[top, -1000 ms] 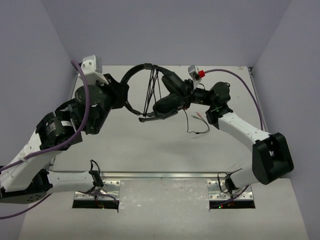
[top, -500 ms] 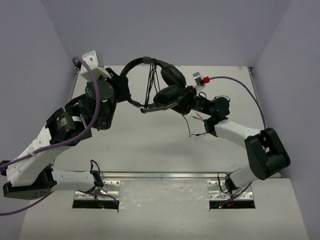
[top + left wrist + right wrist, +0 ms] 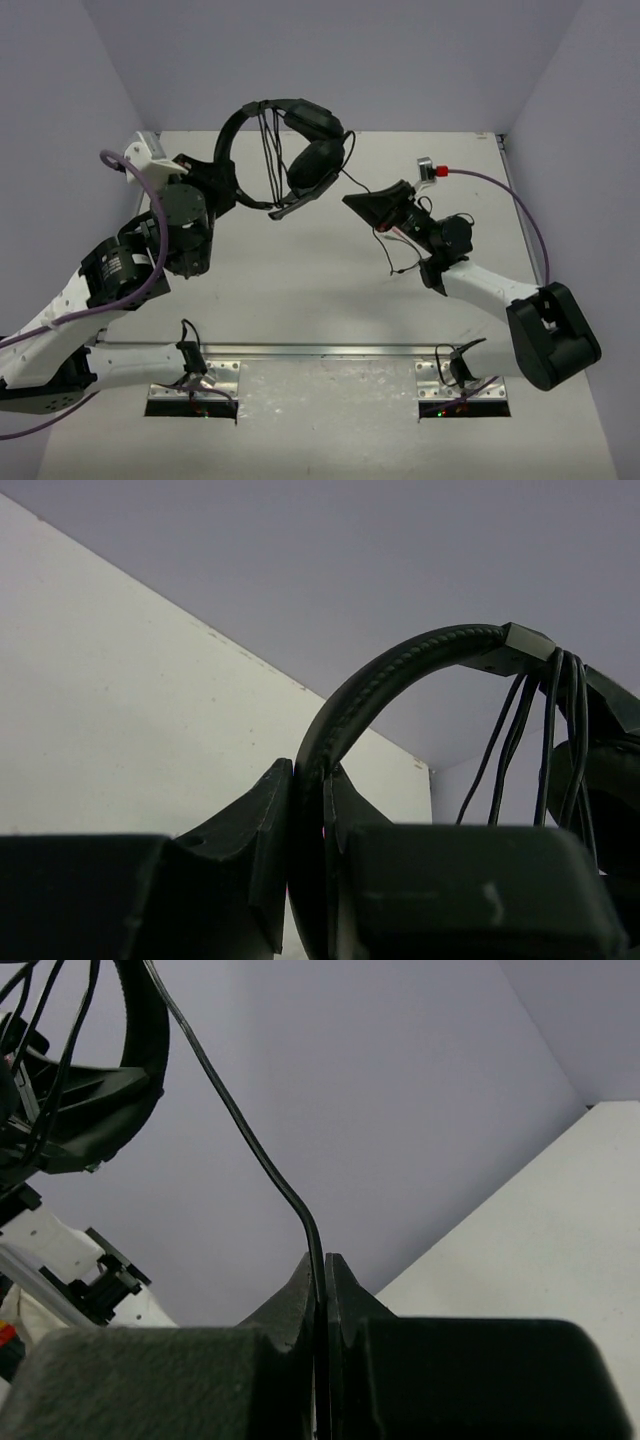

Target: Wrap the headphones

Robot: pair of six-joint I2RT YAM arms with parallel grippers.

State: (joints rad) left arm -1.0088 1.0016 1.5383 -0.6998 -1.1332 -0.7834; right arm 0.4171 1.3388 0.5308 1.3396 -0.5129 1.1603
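The black headphones [image 3: 250, 112] hang in the air over the back of the table, with both ear cups [image 3: 318, 160] on the right. My left gripper [image 3: 222, 178] is shut on the lower left end of the headband [image 3: 400, 665]. Several turns of thin black cable [image 3: 268, 150] cross the headband's arc and show as dangling strands [image 3: 550, 740]. To the right, apart from the ear cups, my right gripper [image 3: 350, 198] is shut on the cable [image 3: 240, 1120], which rises from its jaws [image 3: 322, 1258] toward an ear cup [image 3: 100, 1110]. The cable's loose tail [image 3: 395, 262] droops to the table.
The pale table [image 3: 300, 300] is walled in lilac on three sides. A thick purple robot cable [image 3: 505, 195] arcs over the right arm and another [image 3: 150, 205] over the left. Two metal mounting plates [image 3: 195, 385] sit at the near edge.
The left arm has carried the headphones left and toward the back wall. The right gripper has drawn away from the ear cups to the right, with cable now stretched between them.
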